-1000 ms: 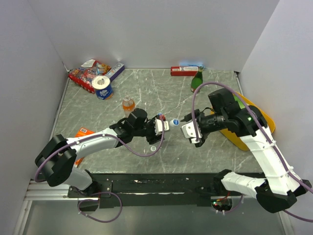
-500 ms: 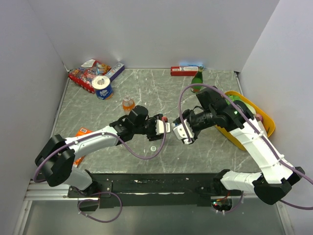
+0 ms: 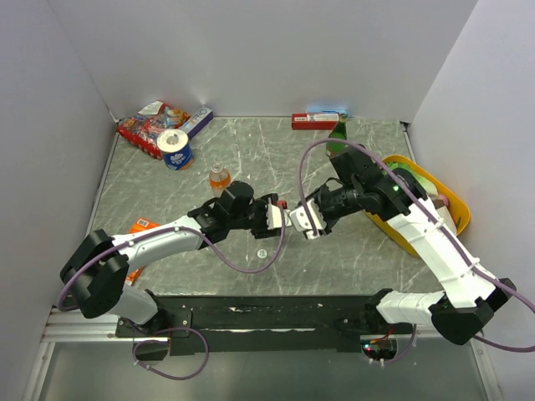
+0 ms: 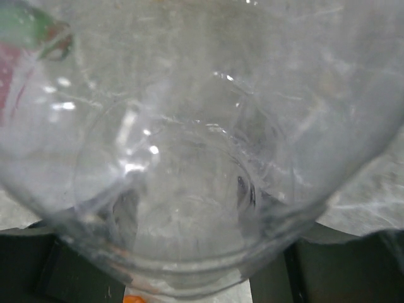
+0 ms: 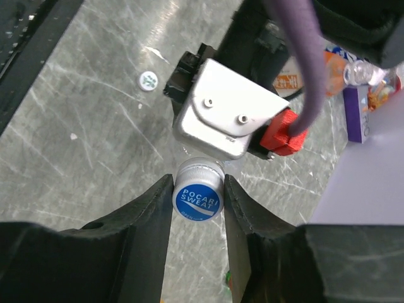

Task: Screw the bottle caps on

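Observation:
My left gripper (image 3: 272,215) is shut on a clear plastic bottle (image 4: 189,158) held roughly upright over the table, and the bottle fills the left wrist view. A blue bottle cap (image 5: 198,199) marked Pocari Sweat sits on that bottle's neck. My right gripper (image 5: 198,202) faces the left one, with both fingers pressed against the cap's sides (image 3: 289,219). A small orange drink bottle (image 3: 219,178) stands uncapped behind the left arm. One white cap (image 3: 262,253) lies on the table below the grippers; it also shows in the right wrist view (image 5: 148,80).
A green bottle (image 3: 336,136) and a red box (image 3: 313,121) stand at the back. A yellow tray (image 3: 422,180) lies at the right under the right arm. A blue-and-white tape roll (image 3: 175,149), snack packs (image 3: 149,127) and an orange packet (image 3: 142,225) are on the left.
My right gripper has moved left up to the left gripper and closed its fingers onto the blue cap. The left arm has barely moved.

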